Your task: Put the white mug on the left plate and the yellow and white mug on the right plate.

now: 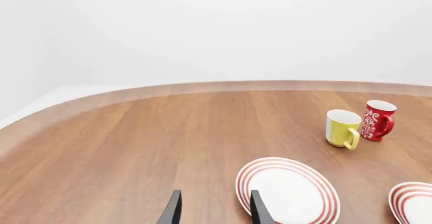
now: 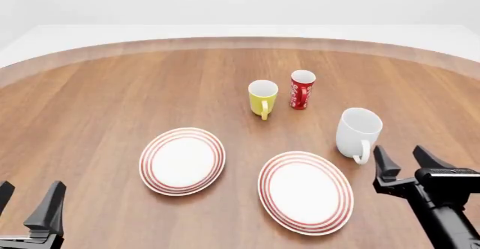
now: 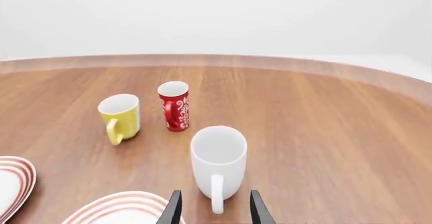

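Nothing is placed yet, by my reading: both plates lie bare and all three mugs stand upright on the wooden table (image 2: 90,91). The white mug (image 2: 358,132) sits toward the table's right edge, just beyond the right plate (image 2: 306,191), handle facing the near edge. The yellow and white mug (image 2: 262,98) stands nearer the far edge, about midway across, close beside a red mug (image 2: 302,89). The left plate (image 2: 182,160) lies near the table's middle. My right gripper (image 2: 405,164) is spread wide and empty, close behind the white mug's handle. My left gripper (image 2: 28,204) waits at the near left corner, also parted and empty. Both placements remain.
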Robot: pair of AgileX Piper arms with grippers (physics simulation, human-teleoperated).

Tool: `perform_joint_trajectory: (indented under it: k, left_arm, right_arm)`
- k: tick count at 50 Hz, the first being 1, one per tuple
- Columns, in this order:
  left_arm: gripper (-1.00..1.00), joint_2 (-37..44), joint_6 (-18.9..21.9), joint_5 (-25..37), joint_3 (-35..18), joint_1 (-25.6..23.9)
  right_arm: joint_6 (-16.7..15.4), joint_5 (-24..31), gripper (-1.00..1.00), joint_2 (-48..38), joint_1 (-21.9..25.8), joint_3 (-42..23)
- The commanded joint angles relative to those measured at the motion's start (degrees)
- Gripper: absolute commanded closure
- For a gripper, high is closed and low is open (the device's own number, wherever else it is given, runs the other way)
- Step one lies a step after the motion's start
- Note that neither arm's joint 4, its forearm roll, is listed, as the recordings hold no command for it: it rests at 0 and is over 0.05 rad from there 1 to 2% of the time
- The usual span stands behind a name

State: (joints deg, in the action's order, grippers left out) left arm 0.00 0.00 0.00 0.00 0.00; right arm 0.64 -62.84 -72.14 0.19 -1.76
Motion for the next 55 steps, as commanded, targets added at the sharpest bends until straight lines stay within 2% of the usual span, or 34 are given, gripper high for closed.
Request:
perform_joint_trajectory:
  k: [1,21,55]
  left_arm:
    - [-1.00,0.00,0.00,0.00,0.00,0.00]
    - [-1.00,0.00,0.00,0.00,0.00,0.00]
    - [-1.00,0.00,0.00,0.00,0.00,0.00]
  right_arm:
    - [0.49,-4.17,-1.00,-6.15,-0.53,-0.89]
    - [1.47,-6.86,-1.00,-12.65,-0.74,-3.36]
    - [2.33,-7.04,-1.00,-20.46,-1.10,-7.87]
